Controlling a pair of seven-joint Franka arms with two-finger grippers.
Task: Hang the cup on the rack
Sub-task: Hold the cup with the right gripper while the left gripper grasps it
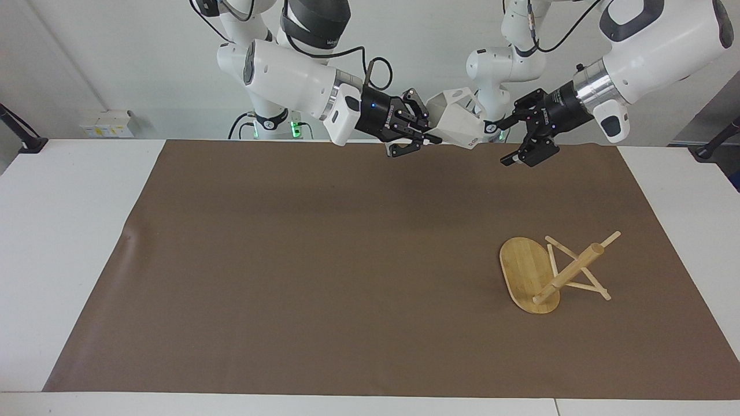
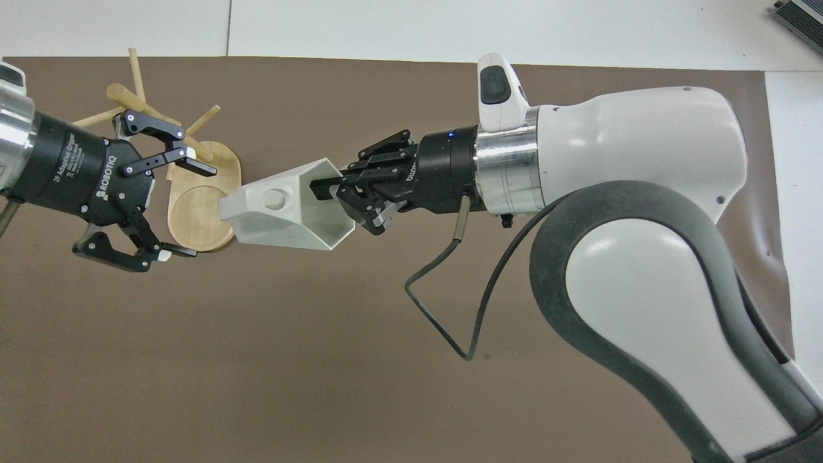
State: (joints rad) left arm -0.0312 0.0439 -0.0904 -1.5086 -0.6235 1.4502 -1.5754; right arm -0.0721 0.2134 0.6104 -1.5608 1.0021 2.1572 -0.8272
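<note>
My right end effector [image 2: 334, 202] pinches the cup [image 2: 283, 215] by its rim, held in air beside my spread left end effector [image 2: 168, 199]. Rack [image 1: 546, 271] stands upright on the tabletop, well below both. I'd pass the cup slowly, handle hole clear.

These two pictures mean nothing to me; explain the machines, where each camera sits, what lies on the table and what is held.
Two robot arms work at a table. One picture faces them from across the table; the other looks down from above their end. The right gripper, raised over the brown mat, is shut on the rim of a white cup. The left gripper is open and empty, in the air beside the cup. A bamboo rack stands upright on the mat, toward the left arm's end.
</note>
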